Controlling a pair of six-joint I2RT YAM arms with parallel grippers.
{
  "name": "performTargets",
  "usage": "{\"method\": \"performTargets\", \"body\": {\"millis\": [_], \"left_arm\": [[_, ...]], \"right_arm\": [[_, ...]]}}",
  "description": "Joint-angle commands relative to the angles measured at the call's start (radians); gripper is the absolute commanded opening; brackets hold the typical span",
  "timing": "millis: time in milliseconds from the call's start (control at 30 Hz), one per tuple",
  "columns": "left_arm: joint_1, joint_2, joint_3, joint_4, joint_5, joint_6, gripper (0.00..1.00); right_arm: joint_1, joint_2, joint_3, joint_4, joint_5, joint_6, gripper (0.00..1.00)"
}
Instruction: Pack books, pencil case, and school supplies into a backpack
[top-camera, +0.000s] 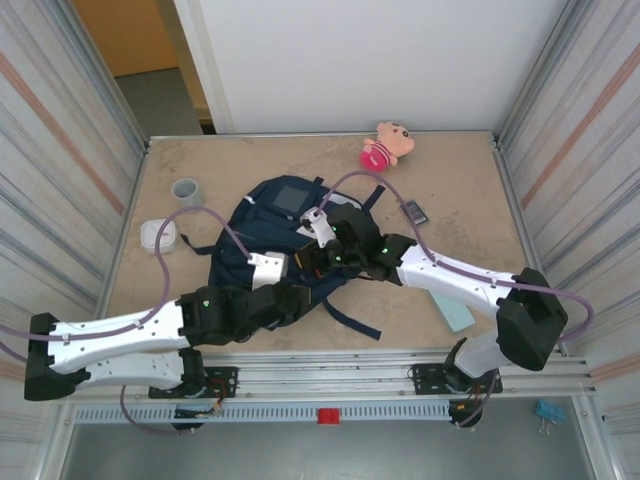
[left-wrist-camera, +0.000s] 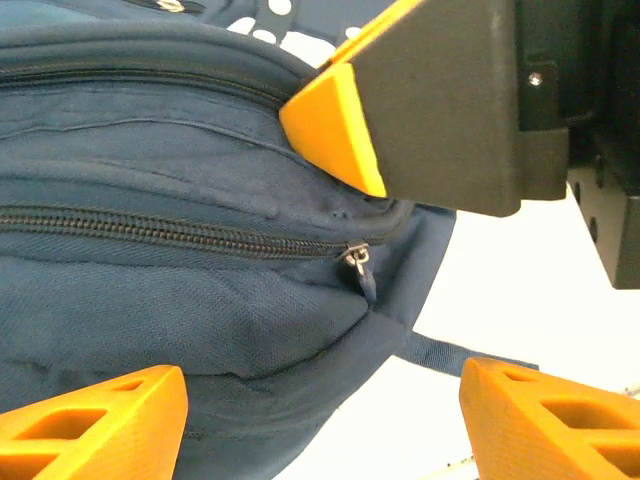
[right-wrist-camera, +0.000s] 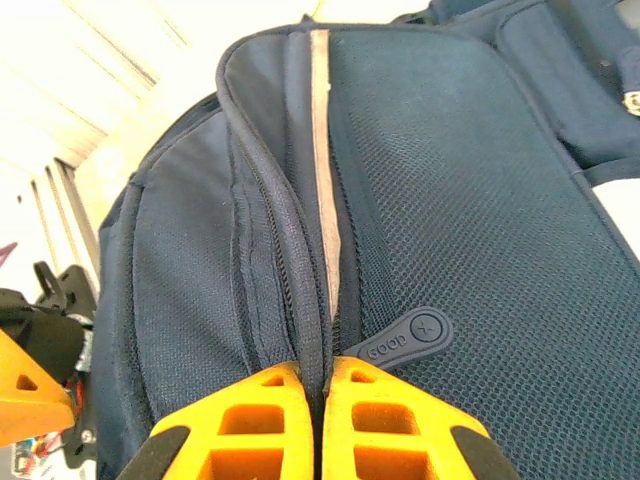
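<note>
- The bench (top-camera: 470, 180) was a mottled tan slab with a metal rim, walled by ribbed panels to left and right.
- The backpack (top-camera: 262, 215) lay flat at the middle of the bench. It was navy woven fabric with a mesh panel, rounded piping, a thin pale trim stripe and a squarish grey patch (top-camera: 288, 196) at its far end. Both arms hid its near part in the overhead view.
- The right end effector (right-wrist-camera: 318, 375) had its orange ribbed fingers pressed together, pinching a piped ridge of the backpack beside the trim stripe.
- The left end effector (left-wrist-camera: 325, 385) was spread wide, with one wedge-shaped orange finger on each side of the backpack's corner. I could not tell whether either finger touched the fabric.
- The pencil case (top-camera: 457, 310), pale teal and flat, lay near right on the bench, partly hidden under the right arm.
- A pink-and-tan plush toy (top-camera: 385, 145) sat at the far edge.
- A white rounded box (top-camera: 157, 236) and a grey cup (top-camera: 187, 191) stood left of the backpack.
- A dark rectangular gadget (top-camera: 415, 212) lay right of the backpack, and its face was too small to read.
- A rubber tab (right-wrist-camera: 405, 340) on the mesh read "GOOD" with a circled X.
- A small metal zip pull (left-wrist-camera: 358, 262) hung at the end of a closed zipper.
</note>
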Motion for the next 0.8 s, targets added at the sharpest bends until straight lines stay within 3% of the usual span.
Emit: {"method": "performTargets", "body": {"millis": [0,133,433,533,767], "left_arm": [[0.005,-0.049,-0.006,-0.059,-0.077,-0.058,0.71],[-0.016,-0.042,-0.014,0.036,-0.102,0.019,0.69],[-0.019,0.083,0.071,0.145,-0.141,0.214,0.56],[-0.009,0.084,0.052,0.103,-0.177,0.147,0.52],[0.082,0.075,-0.01,-0.035,-0.102,0.014,0.51]], "right_arm": [[-0.024,-0.034,0.068,0.07,-0.067,0.117,0.0],[-0.052,-0.028,0.083,0.071,-0.094,0.236,0.0],[-0.049,0.037,0.137,0.089,-0.148,0.31,0.0],[-0.051,0.045,0.149,0.093,-0.184,0.314,0.0],[-0.065,0.04,0.174,0.103,-0.287,0.34,0.0]]}}
